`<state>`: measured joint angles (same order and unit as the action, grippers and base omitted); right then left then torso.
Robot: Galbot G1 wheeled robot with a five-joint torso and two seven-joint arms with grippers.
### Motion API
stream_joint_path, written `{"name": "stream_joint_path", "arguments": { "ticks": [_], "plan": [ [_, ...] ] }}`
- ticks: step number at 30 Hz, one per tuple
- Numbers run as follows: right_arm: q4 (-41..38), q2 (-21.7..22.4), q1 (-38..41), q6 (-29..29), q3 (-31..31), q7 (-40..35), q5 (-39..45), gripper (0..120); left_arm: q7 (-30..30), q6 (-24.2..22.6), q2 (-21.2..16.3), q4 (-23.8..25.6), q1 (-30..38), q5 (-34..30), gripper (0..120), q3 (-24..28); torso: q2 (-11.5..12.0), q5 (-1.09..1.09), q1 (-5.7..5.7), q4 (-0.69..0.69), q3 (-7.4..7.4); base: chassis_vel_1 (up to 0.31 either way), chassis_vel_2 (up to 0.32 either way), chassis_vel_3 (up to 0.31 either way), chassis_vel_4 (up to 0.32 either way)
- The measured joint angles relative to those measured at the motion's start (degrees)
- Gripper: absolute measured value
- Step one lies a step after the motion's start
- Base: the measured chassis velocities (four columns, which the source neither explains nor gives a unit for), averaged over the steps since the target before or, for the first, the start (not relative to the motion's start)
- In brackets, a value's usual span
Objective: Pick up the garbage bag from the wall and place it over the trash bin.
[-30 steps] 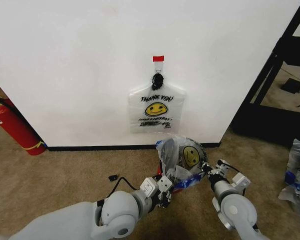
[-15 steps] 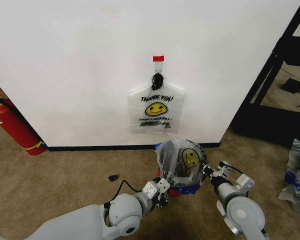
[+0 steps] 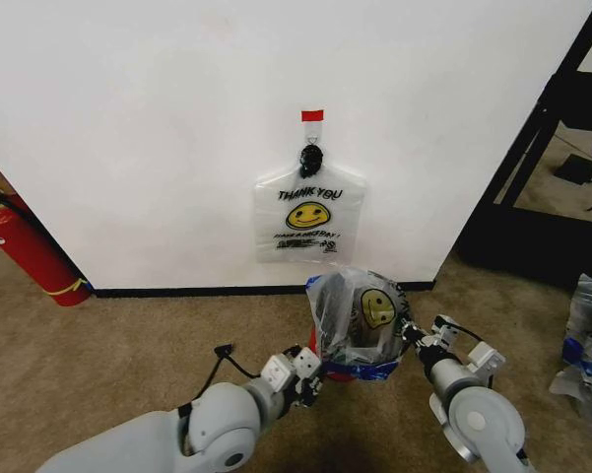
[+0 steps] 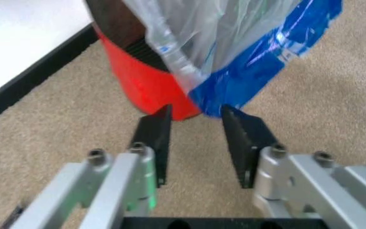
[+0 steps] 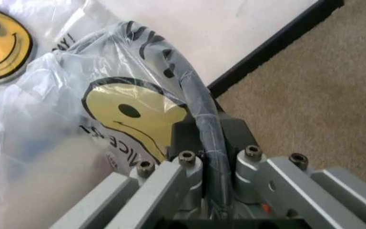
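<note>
A red fire extinguisher (image 3: 25, 251) is standing upright beside the white surface at the far left of the carpet (image 3: 128, 335), with a yellow band near its lower end. A small black cable end (image 3: 223, 351) is lying loose on the carpet, well apart from the extinguisher. A black metal frame (image 3: 547, 128) is standing at the right edge of the room. A clear heap of crumpled plastic bags is sitting on the carpet at the far right.
</note>
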<state>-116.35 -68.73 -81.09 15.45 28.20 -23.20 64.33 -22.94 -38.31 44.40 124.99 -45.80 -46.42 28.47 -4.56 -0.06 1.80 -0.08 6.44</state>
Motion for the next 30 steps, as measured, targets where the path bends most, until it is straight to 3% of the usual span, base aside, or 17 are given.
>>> {"name": "stream_joint_path", "arguments": {
  "ticks": [4, 5, 9, 10, 11, 12, 13, 17, 21, 30],
  "plan": [
    [0.2, 0.4, 0.3, -0.1, 0.2, 0.1, 0.0, 1, 0.9, -0.1, -2.4, 2.2, -2.3, 1.0, 51, -2.1, 0.0, 0.0, 0.0, -0.01, 0.0, 0.0, 0.0, 0.0, 0.0],
    [0.1, 0.5, 0.3, -0.2, 0.4, 0.2, 0.1, 1, 1.6, 0.7, -3.4, 3.2, -4.7, 2.1, 57, -4.8, 0.0, 0.0, 0.0, 0.01, 0.0, 0.0, 0.0, 0.0, 0.0],
    [-0.2, 0.5, 0.1, -0.3, 0.5, 0.6, 0.1, 1, 1.7, 3.4, -2.9, 3.4, -6.4, -0.8, 69, -9.4, 0.0, 0.0, 0.0, 0.01, 0.0, 0.0, 0.0, 0.0, 0.0],
    [-0.2, 0.4, -0.1, -0.4, 0.5, 0.8, 0.2, 1, 1.7, 4.1, -2.4, 3.3, -6.5, -2.8, 73, -10.9, 0.0, 0.0, 0.0, 0.01, 0.0, 0.0, 0.0, 0.0, 0.0],
    [-0.4, 0.3, -0.4, -0.5, 0.5, 1.2, 0.3, 1, 1.7, 5.9, -1.1, 2.7, -6.4, -9.4, 79, -14.4, 0.0, 0.02, 0.0, -0.02, 0.0, 0.0, 0.0, 0.0, 0.0],
    [-0.4, 0.3, -0.4, -0.5, 0.5, 1.2, 0.3, 1, 1.7, 5.9, -1.1, 2.7, -6.4, -9.4, 79, -14.4, 0.0, 0.02, 0.0, -0.02, 0.0, 0.0, 0.0, 0.0, 0.0],
    [-0.6, 0.3, -0.5, -0.5, 0.5, 1.3, 0.6, 1, 1.8, 6.5, -0.6, 2.1, -6.4, -13.3, 82, -16.0, 0.0, 0.01, 0.0, -0.01, 0.0, 0.0, 0.0, 0.0, 0.0],
    [-1.2, 0.4, -1.0, -0.1, 0.8, 1.3, 2.0, 1, 2.3, 7.9, 1.3, -0.5, -6.8, -32.1, 96, -22.5, 0.0, 0.01, 0.0, -0.01, 0.0, 0.0, 0.0, 0.0, 0.0],
    [-1.3, 0.8, -1.0, 0.0, 1.1, 1.2, 2.2, 1, 4.5, 7.8, 1.1, -1.6, -8.1, -36.1, 95, -24.1, 0.0, 0.0, 0.0, 0.0, 0.0, 0.0, 0.0, 0.0, 0.0],
    [-2.2, 0.9, -1.5, 0.2, 1.2, 0.8, 2.3, 1, 7.8, 7.0, 1.2, -2.7, -9.2, -36.4, 65, -24.6, 0.0, 0.0, 0.0, 0.0, 0.0, 0.0, 0.0, 0.0, 0.0]
  ]
}}
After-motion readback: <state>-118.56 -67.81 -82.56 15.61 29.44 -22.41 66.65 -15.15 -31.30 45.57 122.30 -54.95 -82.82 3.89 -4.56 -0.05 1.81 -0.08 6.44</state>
